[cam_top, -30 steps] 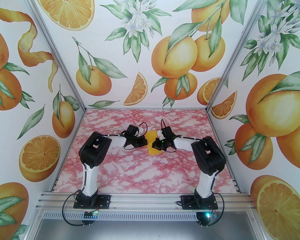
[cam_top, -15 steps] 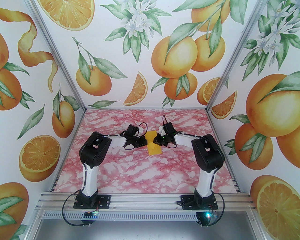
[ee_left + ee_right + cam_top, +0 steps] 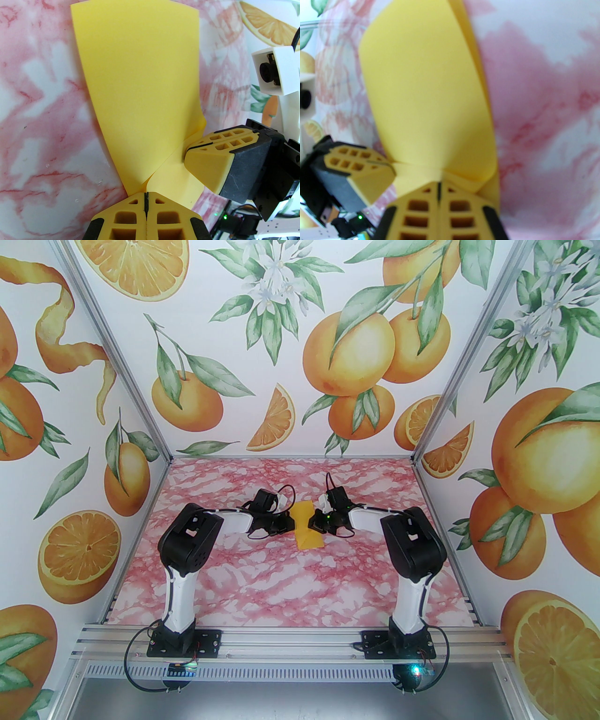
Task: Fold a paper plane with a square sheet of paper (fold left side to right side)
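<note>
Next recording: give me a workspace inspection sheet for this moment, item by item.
Surface: pink-and-white marbled tabletop, flat.
Job's things: thin yellow-orange square sheet of paper, mid-table, folded over on itself; upper layer bowed up, crease not pressed flat.
Clutter: nothing seen.
Grippers: left gripper and right gripper, jaws shut, tips against the paper from opposite sides; pinching or pressing, cannot tell.
Cables: black cables loop at arm bases and wrists, off the paper.
Surroundings: walls printed with oranges and leaves; aluminium frame rail at near edge.
</note>
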